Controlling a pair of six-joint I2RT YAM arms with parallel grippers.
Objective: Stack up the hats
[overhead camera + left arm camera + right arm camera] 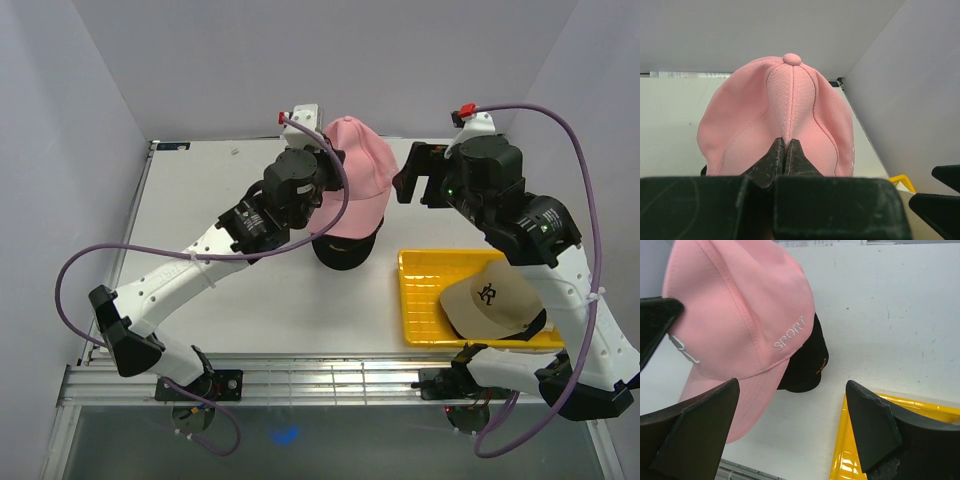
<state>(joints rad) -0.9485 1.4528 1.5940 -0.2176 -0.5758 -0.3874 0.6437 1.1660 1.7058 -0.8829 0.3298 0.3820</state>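
My left gripper [784, 142] is shut on a fold of the pink hat [785, 100] at the front of its crown. The pink hat [355, 175] is tilted over the black hat [345, 252], whose brim shows beneath it at the table's middle. In the right wrist view the pink hat [735, 315] covers most of the black hat [807, 367]. My right gripper [415, 180] stands open just right of the pink hat, with nothing between its fingers [792, 384]. A tan hat [495, 295] lies in the yellow tray [420, 300].
The yellow tray [845, 450] sits at the front right of the table, close under my right gripper. White walls close in the back and both sides. A metal rail runs along the near edge.
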